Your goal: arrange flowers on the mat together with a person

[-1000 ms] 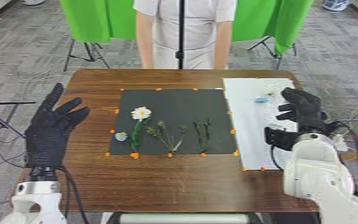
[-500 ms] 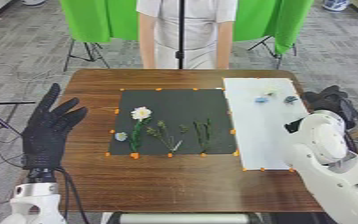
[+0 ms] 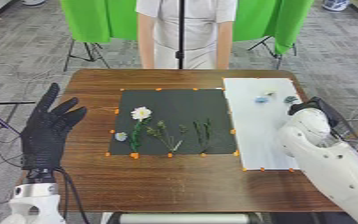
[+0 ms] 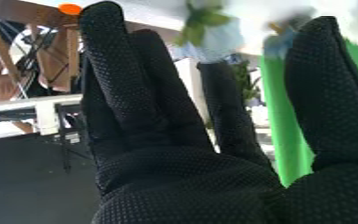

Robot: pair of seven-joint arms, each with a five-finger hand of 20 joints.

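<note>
In the head view, my right hand [image 3: 317, 106] is at the right edge of the white sheet [image 3: 262, 130], beside a grey-blue flower [image 3: 290, 99]. A light blue flower [image 3: 262, 100] and a small whitish one [image 3: 270, 93] lie nearby. The black mat [image 3: 171, 100] holds a white flower [image 3: 141, 113] on a green stem, a pale blue flower [image 3: 120, 136] and green sprigs [image 3: 206, 136]. My left hand [image 3: 47, 132] is open left of the mat. In the right wrist view, my right hand [image 4: 180, 170] has straight fingers; a blurred pale blue flower [image 4: 213, 40] is beyond them.
Orange markers edge the mat and the sheet on the brown table [image 3: 175, 182]. Across the table stands a person with arms hanging down, behind a dark vertical pole [image 3: 181, 30]. Green cloths [image 3: 87, 20] hang farther back.
My right hand swung off the white sheet to the right, uncovering the grey-blue flower, then came back a little toward the sheet's edge. The left hand has barely shifted.
</note>
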